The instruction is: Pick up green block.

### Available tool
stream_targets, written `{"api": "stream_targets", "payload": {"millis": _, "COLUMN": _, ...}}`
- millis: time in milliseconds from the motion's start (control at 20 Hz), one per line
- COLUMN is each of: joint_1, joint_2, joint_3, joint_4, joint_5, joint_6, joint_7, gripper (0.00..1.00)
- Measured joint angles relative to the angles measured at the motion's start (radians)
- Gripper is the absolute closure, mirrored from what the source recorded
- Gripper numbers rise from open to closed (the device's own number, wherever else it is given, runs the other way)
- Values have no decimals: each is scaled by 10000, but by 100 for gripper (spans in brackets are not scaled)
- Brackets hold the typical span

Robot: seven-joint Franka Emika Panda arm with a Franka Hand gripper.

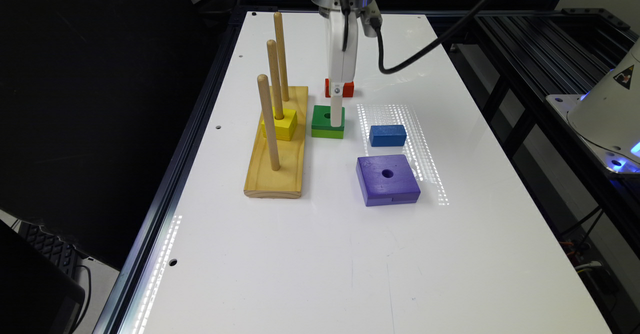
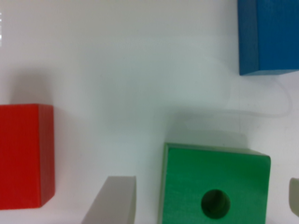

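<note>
Now gripper [image 2: 212,198] spread wide, straddling green block [image 2: 215,184], both edges clear.

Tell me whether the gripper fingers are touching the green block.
Apart. The wrist view shows white table between the nearer finger and the green block, and a gap before the other finger at the frame edge; the jaws straddle it, open.

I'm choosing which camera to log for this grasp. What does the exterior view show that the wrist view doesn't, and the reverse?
Exterior view alone: the peg board with the yellow block on a peg, and the purple block. Wrist view alone: two grey fingers standing apart, one on either side of the green block. Both: the green block, red block, blue block and white table.
</note>
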Motion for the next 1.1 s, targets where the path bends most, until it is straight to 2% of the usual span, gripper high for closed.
{"api": "stream_targets", "payload": {"millis": 800, "joint_1": 13, "joint_2": 162, "joint_3": 95, "joint_4": 288, "joint_5": 0, "joint_6": 56, "joint_7": 45, "gripper": 0}}
{"api": "stream_targets", "payload": {"millis": 1100, "joint_1": 11, "joint_2": 1106, "joint_3": 83, "joint_4": 389, "joint_5": -27, "joint_6": 922, "joint_7": 45, "gripper": 0}}
